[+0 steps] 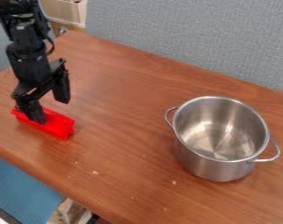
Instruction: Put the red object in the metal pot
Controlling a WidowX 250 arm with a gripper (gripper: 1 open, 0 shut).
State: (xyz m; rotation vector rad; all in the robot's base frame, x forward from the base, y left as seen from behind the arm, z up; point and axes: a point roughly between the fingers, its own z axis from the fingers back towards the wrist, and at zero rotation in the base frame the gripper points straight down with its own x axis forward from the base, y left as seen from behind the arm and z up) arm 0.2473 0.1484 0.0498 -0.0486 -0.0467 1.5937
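Observation:
The red object [50, 125] is a bright red bar lying flat on the wooden table [131, 105] at the left. My black gripper [40, 107] points straight down over it, jaws open and straddling the bar's upper part, with one finger [60, 87] on the far side and the other on the near side hiding part of the bar. Whether the fingers touch it I cannot tell. The metal pot [222, 136] stands upright and empty at the right, well apart from the gripper.
The table's front edge runs diagonally from the lower left toward the bottom middle. A grey-blue wall [214, 35] backs the table. Bare wood lies between the bar and the pot.

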